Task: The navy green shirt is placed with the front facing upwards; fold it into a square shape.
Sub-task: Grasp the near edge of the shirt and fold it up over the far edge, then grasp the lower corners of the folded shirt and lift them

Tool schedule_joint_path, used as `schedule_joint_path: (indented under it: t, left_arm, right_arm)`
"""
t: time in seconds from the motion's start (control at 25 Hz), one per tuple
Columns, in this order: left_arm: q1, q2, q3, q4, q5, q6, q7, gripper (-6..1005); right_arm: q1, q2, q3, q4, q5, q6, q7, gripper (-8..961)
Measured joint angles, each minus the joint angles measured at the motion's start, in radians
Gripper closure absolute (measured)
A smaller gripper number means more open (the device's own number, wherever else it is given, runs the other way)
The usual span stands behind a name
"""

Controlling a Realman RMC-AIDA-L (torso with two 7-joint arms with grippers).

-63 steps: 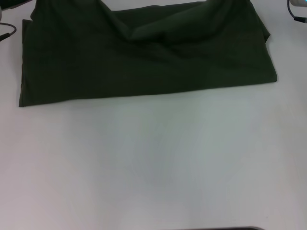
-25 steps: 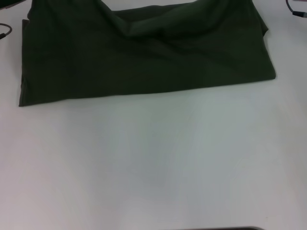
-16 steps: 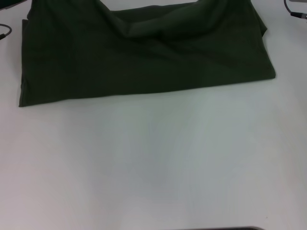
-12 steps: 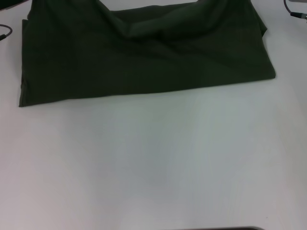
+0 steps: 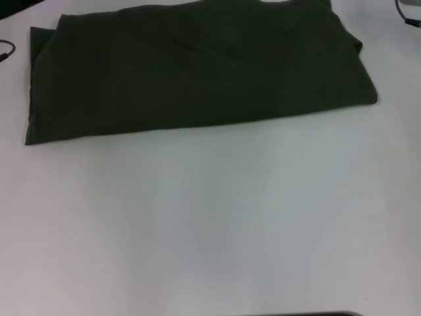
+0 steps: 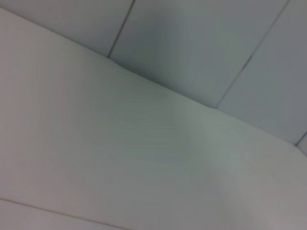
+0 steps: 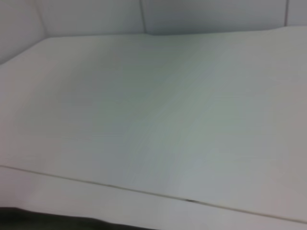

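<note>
The navy green shirt (image 5: 197, 69) lies folded into a wide flat band across the far part of the white table (image 5: 210, 224) in the head view. Its plain green side faces up and no lettering shows. The folded left end (image 5: 31, 85) shows stacked edges, and the right end (image 5: 358, 72) has a small overlapping flap. Neither gripper appears in the head view. The left wrist view and the right wrist view show only bare white table surface and grey wall panels, apart from a strip of the shirt at the bottom left of the right wrist view, with no fingers in them.
A black cable (image 5: 5, 49) curls at the far left edge and another cable end (image 5: 409, 14) sits at the far right corner. A dark strip (image 5: 309, 314) shows at the near table edge.
The two raised upper corners of the shirt have dropped. The sagging fold in the middle has flattened, and the cloth now lies flat as one band.
</note>
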Motion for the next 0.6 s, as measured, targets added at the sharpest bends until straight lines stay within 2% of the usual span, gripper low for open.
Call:
schedule_joint_path:
  t: [0.04, 0.16, 0.36, 0.6]
  left_arm:
    - [0.003, -0.001, 0.0, 0.0, -0.011, -0.007, 0.004, 777]
    - [0.015, -0.006, 0.003, 0.0, -0.046, -0.031, 0.022, 661]
    - [0.031, -0.01, 0.004, -0.002, -0.077, -0.045, 0.036, 493]
    - [0.052, -0.011, 0.005, -0.013, -0.08, 0.051, 0.06, 320]
  right_arm:
    - [-0.001, 0.0, 0.0, -0.001, 0.0, 0.007, -0.005, 799]
    - [-0.005, 0.0, 0.001, -0.009, 0.0, 0.037, -0.018, 585]
    - [-0.024, 0.0, 0.008, -0.04, 0.011, 0.047, -0.02, 335]
    - [-0.105, 0.002, 0.001, -0.113, 0.082, -0.08, -0.02, 330]
